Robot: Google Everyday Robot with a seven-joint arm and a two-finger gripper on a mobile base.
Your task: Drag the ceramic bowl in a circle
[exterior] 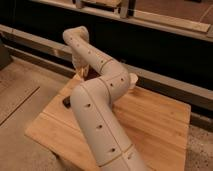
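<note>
My white arm rises from the bottom of the camera view and bends back over the wooden table (150,125). My gripper (79,69) hangs down from the wrist at the table's far left edge. A small reddish-brown patch right under it looks like the ceramic bowl (85,75). The gripper and forearm hide most of the bowl, so I cannot tell if they touch.
A flat black block (65,101) lies on the left of the table, half hidden behind my arm. A small white object (133,80) stands at the far edge behind my elbow. A dark wall and ledge run behind the table. Concrete floor lies to the left.
</note>
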